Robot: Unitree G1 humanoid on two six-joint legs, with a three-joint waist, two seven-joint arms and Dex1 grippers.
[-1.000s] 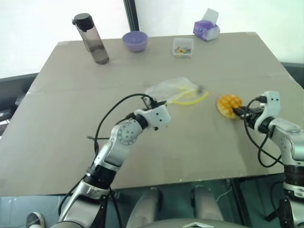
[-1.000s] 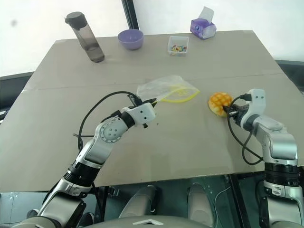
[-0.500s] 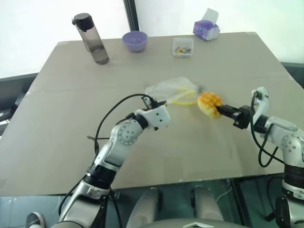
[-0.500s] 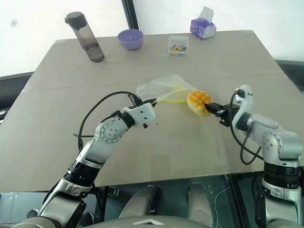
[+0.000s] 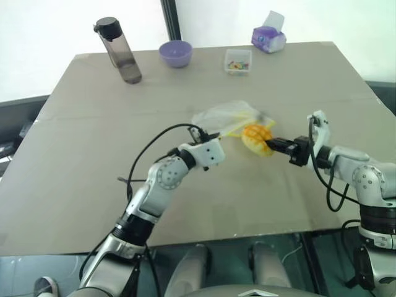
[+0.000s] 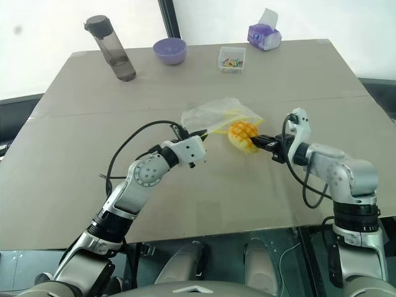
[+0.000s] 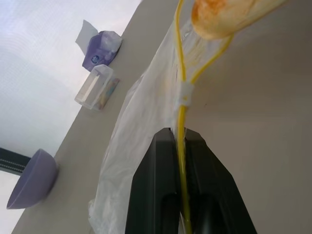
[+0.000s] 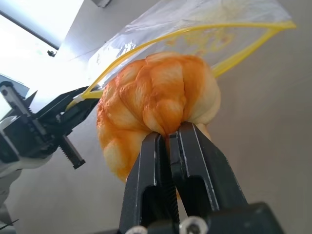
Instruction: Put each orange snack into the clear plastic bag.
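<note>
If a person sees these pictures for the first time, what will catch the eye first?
The orange snack at mid-table, pinched by the right gripper at the mouth of the clear bag. The left gripper clamps the bag's yellow seal strip, holding it open. Along the far edge stand a dark bottle, a purple bowl and a tissue pack.

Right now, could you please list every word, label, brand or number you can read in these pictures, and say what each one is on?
No text can be read on anything here.
Purple tissue box: a printed pattern, too small to make out any words.
Small clear box of coloured bits: no legible label.
Dark water bottle, purple bowl, clear plastic bag, orange snack: no lettering visible.
</note>
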